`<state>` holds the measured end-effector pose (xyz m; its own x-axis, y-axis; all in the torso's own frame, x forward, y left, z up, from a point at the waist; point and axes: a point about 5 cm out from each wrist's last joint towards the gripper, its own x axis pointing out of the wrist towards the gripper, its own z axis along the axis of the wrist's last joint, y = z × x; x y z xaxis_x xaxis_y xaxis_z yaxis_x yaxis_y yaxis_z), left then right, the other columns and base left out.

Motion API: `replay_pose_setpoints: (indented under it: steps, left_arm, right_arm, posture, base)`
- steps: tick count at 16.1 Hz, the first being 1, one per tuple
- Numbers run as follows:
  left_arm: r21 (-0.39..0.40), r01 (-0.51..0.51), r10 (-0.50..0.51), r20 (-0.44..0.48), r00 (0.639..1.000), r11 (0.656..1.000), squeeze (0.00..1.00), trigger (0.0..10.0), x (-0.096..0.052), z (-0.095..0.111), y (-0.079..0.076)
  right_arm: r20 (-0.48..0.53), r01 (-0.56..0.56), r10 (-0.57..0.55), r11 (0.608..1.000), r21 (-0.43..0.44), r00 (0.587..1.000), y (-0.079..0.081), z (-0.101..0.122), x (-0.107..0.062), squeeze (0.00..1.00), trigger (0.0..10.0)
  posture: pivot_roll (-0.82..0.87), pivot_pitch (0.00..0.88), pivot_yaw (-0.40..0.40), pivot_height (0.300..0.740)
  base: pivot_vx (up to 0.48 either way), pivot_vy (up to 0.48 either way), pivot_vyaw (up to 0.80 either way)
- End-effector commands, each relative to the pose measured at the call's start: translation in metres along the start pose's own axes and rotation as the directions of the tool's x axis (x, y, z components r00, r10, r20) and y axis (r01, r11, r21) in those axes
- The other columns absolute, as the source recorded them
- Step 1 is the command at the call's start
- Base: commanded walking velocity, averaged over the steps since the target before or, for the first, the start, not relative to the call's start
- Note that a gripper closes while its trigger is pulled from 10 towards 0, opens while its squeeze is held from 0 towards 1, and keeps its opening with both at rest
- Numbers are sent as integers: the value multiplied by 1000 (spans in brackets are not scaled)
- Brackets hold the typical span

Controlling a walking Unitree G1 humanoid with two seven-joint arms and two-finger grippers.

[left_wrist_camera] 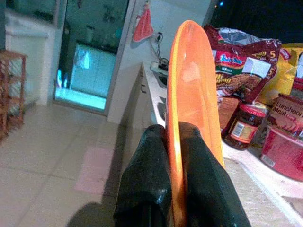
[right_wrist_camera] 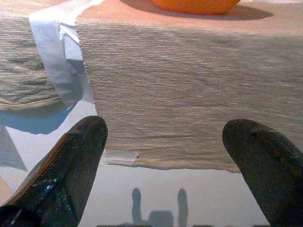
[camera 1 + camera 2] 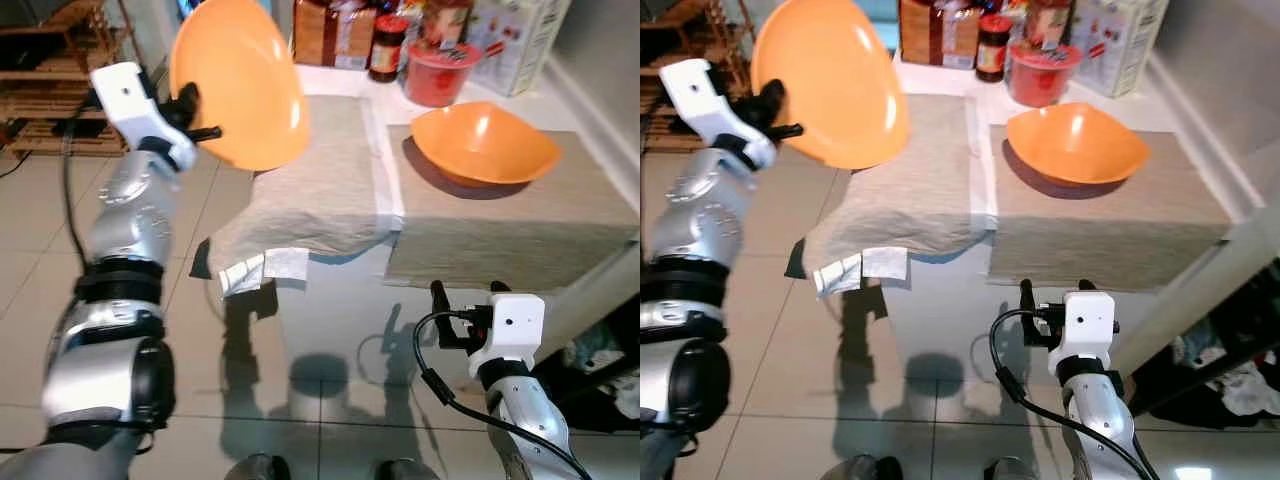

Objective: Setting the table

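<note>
A: Two bowls, one already down. Set bowl (image 3: 485, 143) sits on the R mat (image 3: 510, 215), upright, toward the back of the table (image 3: 345, 85). The other is the held bowl (image 3: 238, 82), up in the air w/ the left gripper (image 3: 196, 118).

B: Jaws on it?

A: Yes, pinched closed on the rim; wrist view shows the rim edge-on between the two fingers (image 1: 147, 184). Held bowl is tipped near vertical, hollow facing the table, hanging by the L mat (image 3: 320, 185)'s back-left corner.

B: So where's the spot from the jaws?

A: To the robot's right, and down. L mat is wrinkled and droops off the table's front edge, so I'd say the flat part toward the back is the target, beside the set bowl.

B: Needs a roll too?

A: I'd judge so. Rim plane is upright; it has to turn level, hollow up, before release, else it lands on edge.

B: Right arm?

A: Right gripper (image 3: 463, 292) is low, in front of the table edge under the R mat, jaws spread wide, nothing in them. Nearer the R mat, but that one's filled. Left arm is the one w/ the job.

B: Clutter?

A: Jar (image 3: 388, 47), red tub (image 3: 440, 72), packets at the back. Well apart from the L mat centre.
</note>
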<state>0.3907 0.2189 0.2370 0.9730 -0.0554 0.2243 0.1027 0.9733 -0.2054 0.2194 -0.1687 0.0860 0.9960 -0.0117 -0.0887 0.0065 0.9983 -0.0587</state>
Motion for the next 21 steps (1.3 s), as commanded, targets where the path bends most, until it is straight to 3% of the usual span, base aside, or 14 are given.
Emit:
replay_pose_setpoints:
  steps: [1,4,8,10,12,13,15,16,17,19,20,21]
  left_arm:
    - [57,-50,54,-88,995,997,0,0,-9,-16,19]
    - [96,-72,81,-91,993,993,0,0,-14,-15,29]
    - [303,-65,98,-97,990,951,0,0,-21,-8,46]
    - [443,20,76,-197,977,896,0,0,-29,-21,49]
    - [470,67,58,-247,967,880,0,0,-34,-29,49]
    - [453,96,30,-261,965,886,0,0,-37,-33,44]
    - [350,159,-57,-284,957,923,0,0,-43,-46,20]
    - [252,179,-103,-289,952,951,0,0,-47,-53,0]
    - [101,163,-126,-304,944,981,0,0,-51,-60,-19]
    - [-33,38,-47,-332,942,999,0,0,-54,-72,-22]
    - [17,52,-44,-324,945,998,0,0,-57,-76,-26]
    - [94,105,-73,-298,952,990,0,0,-62,-79,-43]
  right_arm:
    - [0,6,-6,1000,-3,1000,-4,-1,1,0,10000]
    - [4,0,0,1000,-4,1000,-3,-2,3,0,10000]
    - [7,-3,3,1000,-4,1000,-3,-2,5,0,10000]
    - [15,1,-1,1000,-4,1000,-5,-1,5,0,10000]
    - [18,4,-4,1000,-5,1000,-5,-1,5,0,10000]
    - [20,4,-4,1000,-6,1000,-6,0,4,0,10000]
    - [26,8,-7,1000,-5,1000,-8,2,6,0,10000]
    - [30,11,-10,1000,-2,999,-9,3,7,0,10000]
    - [32,13,-13,1000,-2,999,-10,4,7,0,10000]
    - [31,15,-15,1000,-1,999,-10,4,7,0,10000]
    - [31,15,-15,1000,-1,999,-10,4,8,0,10000]
    - [30,17,-17,1000,0,999,-10,3,8,0,10000]
  posture:
    - [-150,12,33,727]
    - [-142,6,31,727]
    - [-135,0,30,727]
    - [-133,1,31,727]
    - [-132,2,33,727]
    - [-132,2,33,727]
    - [-131,1,30,727]
    - [-134,4,28,727]
    - [-135,5,27,727]
    - [-138,4,24,727]
    - [-138,4,24,727]
    - [-140,5,24,727]
  base:
    - [0,0,0]
    - [0,0,0]
    - [0,0,0]
    - [0,0,0]
    - [0,0,0]
    - [0,0,0]
    - [0,0,0]
    - [0,0,0]
    - [0,0,0]
    - [0,0,0]
    - [0,0,0]
    - [0,0,0]
